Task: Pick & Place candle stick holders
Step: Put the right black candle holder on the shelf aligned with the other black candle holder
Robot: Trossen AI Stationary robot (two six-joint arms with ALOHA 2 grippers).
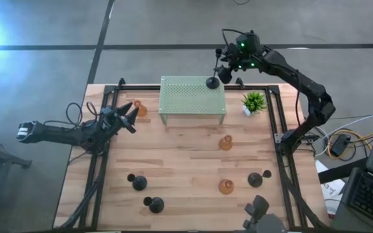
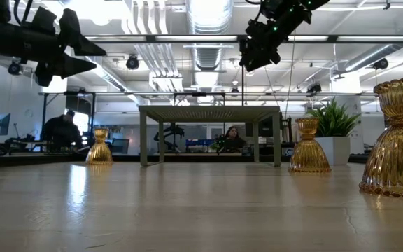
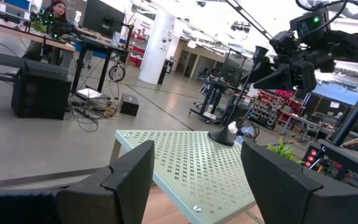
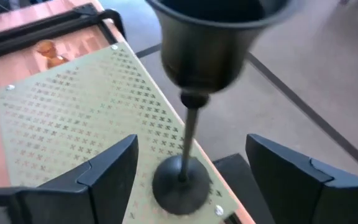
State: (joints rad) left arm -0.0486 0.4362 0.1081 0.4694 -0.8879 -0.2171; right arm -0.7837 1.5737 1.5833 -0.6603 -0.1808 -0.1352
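Note:
A tall black candle stick holder [image 1: 212,82] stands upright by its round base [image 4: 179,183] on the far right corner of the green perforated stand [image 1: 193,97]. My right gripper [image 4: 191,155] hovers open just behind and above that corner. Its fingers stand either side of the thin stem [image 4: 188,134] without touching it, below the cup [image 4: 219,37]. My left gripper [image 1: 131,116] waits open over the table's left side, pointing level at the stand [image 3: 185,168]. Three black holders [image 1: 138,182] [image 1: 154,204] [image 1: 256,178] and three amber glass ones [image 1: 139,109] [image 1: 225,143] [image 1: 225,186] rest on the table.
A small green potted plant [image 1: 254,102] stands to the right of the stand, near the table's far right corner. Black frame rails [image 1: 278,123] run along both sides of the wooden table. People sit at desks in the room beyond [image 2: 231,136].

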